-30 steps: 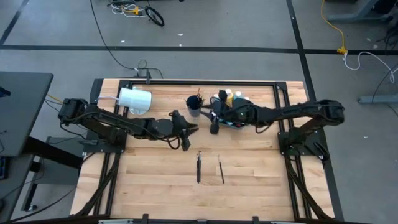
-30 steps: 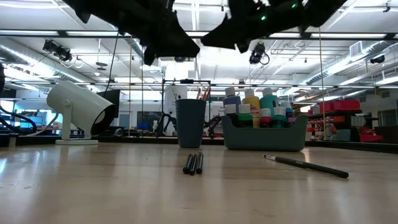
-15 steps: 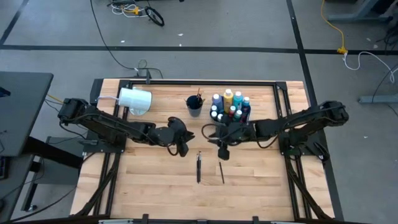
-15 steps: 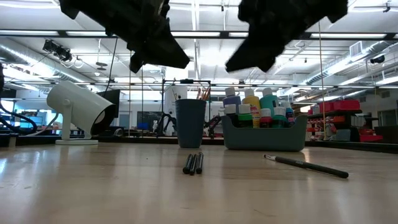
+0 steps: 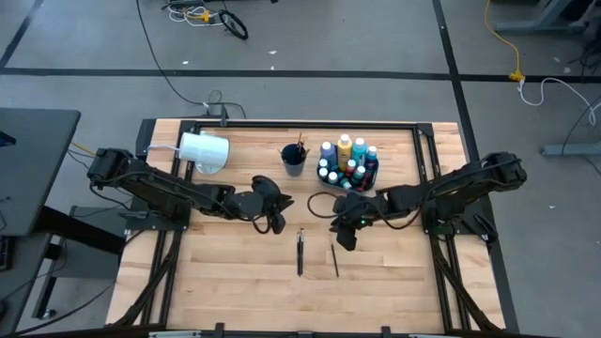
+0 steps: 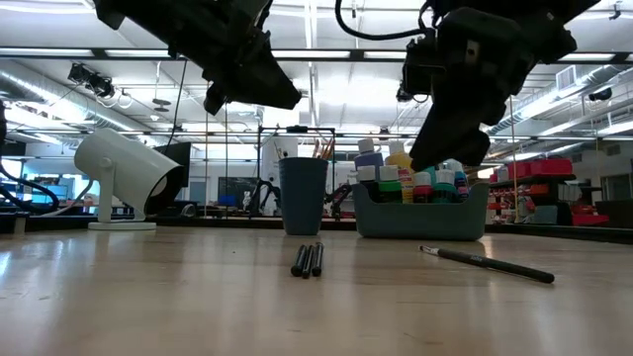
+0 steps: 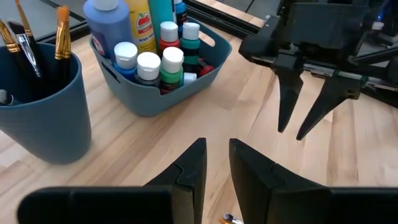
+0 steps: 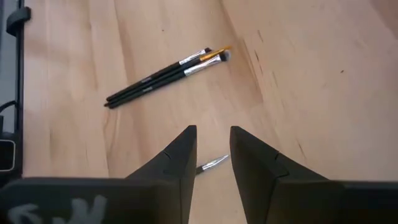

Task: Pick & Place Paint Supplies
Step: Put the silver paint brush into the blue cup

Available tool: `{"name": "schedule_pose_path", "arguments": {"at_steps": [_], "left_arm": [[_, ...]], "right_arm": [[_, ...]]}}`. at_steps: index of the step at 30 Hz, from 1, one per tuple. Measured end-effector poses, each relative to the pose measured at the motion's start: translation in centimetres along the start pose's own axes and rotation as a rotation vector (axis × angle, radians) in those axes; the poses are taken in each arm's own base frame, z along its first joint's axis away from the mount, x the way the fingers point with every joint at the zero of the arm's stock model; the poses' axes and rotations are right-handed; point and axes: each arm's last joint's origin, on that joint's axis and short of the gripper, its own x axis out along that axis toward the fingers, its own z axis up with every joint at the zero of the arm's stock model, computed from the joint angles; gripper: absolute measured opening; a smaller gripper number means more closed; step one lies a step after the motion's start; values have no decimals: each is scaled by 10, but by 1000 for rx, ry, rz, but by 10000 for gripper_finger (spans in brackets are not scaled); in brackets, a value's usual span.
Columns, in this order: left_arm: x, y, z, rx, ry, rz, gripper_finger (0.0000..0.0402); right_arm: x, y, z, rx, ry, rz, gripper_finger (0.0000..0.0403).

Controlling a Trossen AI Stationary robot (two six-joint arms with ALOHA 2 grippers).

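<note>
Paintbrushes (image 5: 300, 252) lie loose on the table below both empty claws, left (image 5: 278, 212) and right (image 5: 346, 235), fingers slightly apart.

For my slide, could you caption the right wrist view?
Right tool, open and empty, above four paintbrushes on the table.

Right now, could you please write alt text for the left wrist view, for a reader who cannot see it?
The left end effector, its fingers slightly apart and empty, hangs over a wooden table, facing the right end effector, which points down with fingers apart. Beyond sit a blue-grey caddy of white-capped paint bottles and a dark blue cup holding paintbrushes.
</note>
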Motion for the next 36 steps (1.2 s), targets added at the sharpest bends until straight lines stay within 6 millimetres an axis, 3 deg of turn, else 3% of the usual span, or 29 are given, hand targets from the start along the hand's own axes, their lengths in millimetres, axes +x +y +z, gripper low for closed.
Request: {"name": "schedule_pose_path", "arguments": {"at_steps": [3,13,22,36], "left_arm": [[0,0,0,0,-1,0,77],[2,5,3,-8,-33,61,77],[6,12,6,-11,-37,86,77],[6,12,6,12,-28,81,77]], "right_arm": [[-1,2,2,6,7,14,98],[-19,33,40,-49,-15,-46,98],[18,39,31,-57,309,-190,98],[59,15,19,58,465,-197,98]]}}
